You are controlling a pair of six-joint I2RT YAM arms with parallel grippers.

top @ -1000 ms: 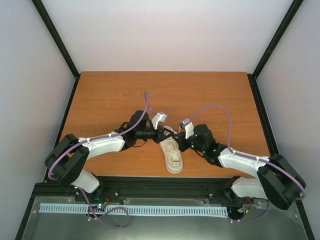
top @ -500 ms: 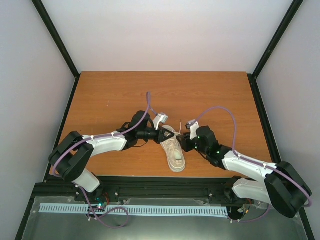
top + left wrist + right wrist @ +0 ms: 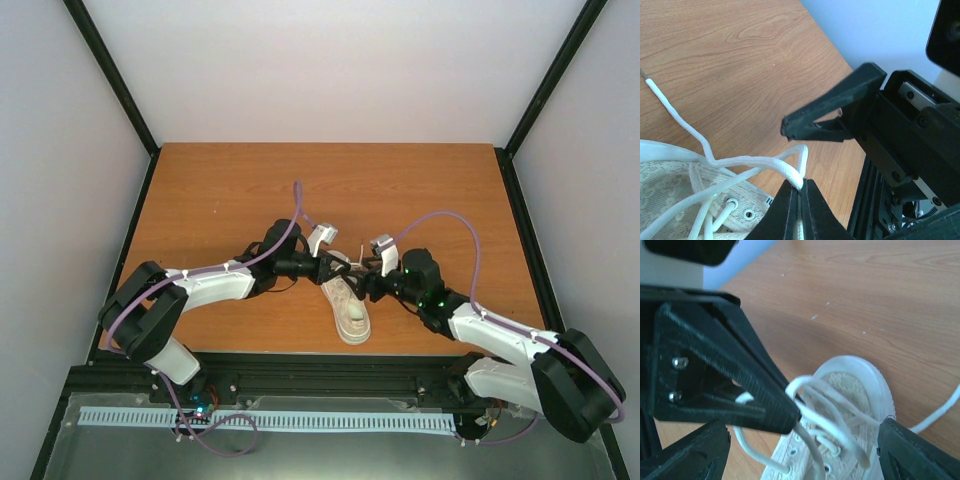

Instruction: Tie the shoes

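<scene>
Wood-grain tabletop (image 3: 220, 190) lies under the whole scene. On the left, the left gripper (image 3: 799, 194) extends toward the middle. Its tips are pressed together on a loop of the white lace (image 3: 765, 161), pinching it just above the eyelets. A loose end of that lace trails away over the bare wood.

In the centre sits the cream sneaker (image 3: 347, 308), close to the near edge of the table. It lies lengthwise from near to far, and its far end sits between the two grippers.

On the right, the right gripper (image 3: 366, 284) is just beside the shoe's far end, facing the left one. Its fingers (image 3: 687, 455) are spread wide apart. In its wrist view, the laces and the shoe's rim show between them.
</scene>
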